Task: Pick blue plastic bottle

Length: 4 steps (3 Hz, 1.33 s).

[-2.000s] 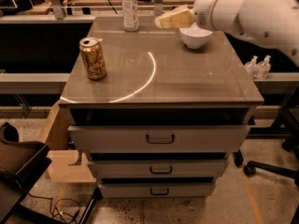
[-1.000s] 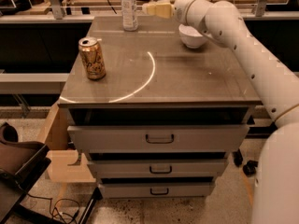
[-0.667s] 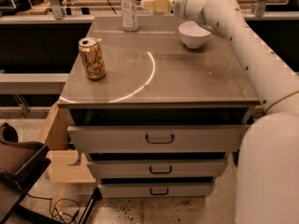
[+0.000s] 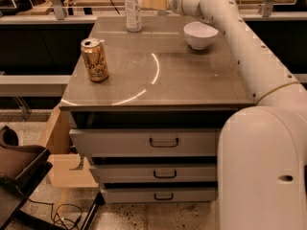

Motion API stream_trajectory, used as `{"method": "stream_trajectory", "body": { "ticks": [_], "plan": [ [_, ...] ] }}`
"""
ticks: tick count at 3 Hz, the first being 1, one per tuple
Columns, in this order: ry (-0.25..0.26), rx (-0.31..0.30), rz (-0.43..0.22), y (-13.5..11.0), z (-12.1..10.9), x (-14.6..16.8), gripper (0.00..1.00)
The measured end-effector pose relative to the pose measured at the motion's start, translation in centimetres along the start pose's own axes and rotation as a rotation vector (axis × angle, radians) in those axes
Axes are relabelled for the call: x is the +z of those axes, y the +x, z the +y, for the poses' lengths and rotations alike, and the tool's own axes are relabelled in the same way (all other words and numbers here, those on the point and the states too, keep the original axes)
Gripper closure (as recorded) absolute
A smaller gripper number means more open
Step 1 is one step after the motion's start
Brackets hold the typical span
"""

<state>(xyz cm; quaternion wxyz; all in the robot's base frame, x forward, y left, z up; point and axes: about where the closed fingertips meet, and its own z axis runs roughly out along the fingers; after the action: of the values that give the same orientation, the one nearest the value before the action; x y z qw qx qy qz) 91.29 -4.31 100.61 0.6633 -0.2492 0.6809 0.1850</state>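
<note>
Advanced leftward since earlier, the gripper sits just beside the blue plastic bottle, upright at the cabinet top's far edge, evidently aligned for a side grasp; clenched or released cannot be told.

From here, the gripper hangs over the table's far edge, just right of the blue plastic bottle. The white bowl crowds the arm's near side. The gold can stands well apart at front-left, with open surface between.
</note>
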Motion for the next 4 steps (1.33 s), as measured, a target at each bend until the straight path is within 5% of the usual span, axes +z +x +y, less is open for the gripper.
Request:
{"method": "stream_trajectory", "body": {
  "ticks": [4],
  "plan": [
    [-0.042, 0.063, 0.041, 0.7, 5.0, 7.6, 0.00]
  ]
}}
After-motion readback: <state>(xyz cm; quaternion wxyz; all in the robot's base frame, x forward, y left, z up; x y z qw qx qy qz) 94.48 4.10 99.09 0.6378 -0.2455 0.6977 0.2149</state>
